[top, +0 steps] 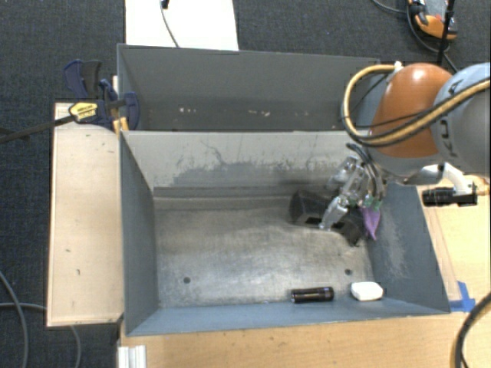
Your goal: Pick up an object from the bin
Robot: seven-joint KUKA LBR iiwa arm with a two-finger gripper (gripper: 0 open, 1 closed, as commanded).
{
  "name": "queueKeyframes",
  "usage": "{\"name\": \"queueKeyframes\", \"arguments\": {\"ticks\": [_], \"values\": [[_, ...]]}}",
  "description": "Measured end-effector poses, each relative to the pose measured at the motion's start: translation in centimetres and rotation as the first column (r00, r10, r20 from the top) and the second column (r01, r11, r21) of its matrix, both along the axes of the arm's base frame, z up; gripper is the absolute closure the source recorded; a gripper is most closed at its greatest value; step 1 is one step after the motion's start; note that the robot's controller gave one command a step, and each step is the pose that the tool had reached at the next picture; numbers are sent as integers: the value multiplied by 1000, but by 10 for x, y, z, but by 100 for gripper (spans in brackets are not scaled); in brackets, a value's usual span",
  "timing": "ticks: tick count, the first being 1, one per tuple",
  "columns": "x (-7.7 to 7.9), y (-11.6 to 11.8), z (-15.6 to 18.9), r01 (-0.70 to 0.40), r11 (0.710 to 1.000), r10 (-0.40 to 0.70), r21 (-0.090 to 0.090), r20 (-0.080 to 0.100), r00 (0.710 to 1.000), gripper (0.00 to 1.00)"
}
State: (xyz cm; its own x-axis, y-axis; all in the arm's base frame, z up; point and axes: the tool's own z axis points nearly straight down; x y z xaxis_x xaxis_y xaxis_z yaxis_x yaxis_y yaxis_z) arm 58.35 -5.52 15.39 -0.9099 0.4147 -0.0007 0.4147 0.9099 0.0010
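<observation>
My gripper (338,208) hangs low at the bin's far right, under the orange-covered wrist. Its tip is right against a black blocky thing (305,207) that lies on the floor near the back wall. Another dark piece (354,231) lies just below and to the right of the tip; I cannot tell whether it belongs to the black thing. A small purple thing (372,221) shows close by the gripper's right side, near the bin's right slope. Whether the gripper touches any of them I cannot tell.
A black cylinder (312,294) with a shiny end lies by the front wall, right of the middle. A white rounded block (367,290) sits just to its right. The arm and its cables hang over the bin's back right corner.
</observation>
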Motion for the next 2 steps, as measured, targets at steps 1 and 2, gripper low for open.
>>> {"name": "queueKeyframes", "arguments": {"ticks": [1, 2], "values": [[10, -1, -75, -48, 999, 48, -2, 6, 999, 0], [7, -1, -75, -54, 999, 54, -1, 0, 999, 100]]}}
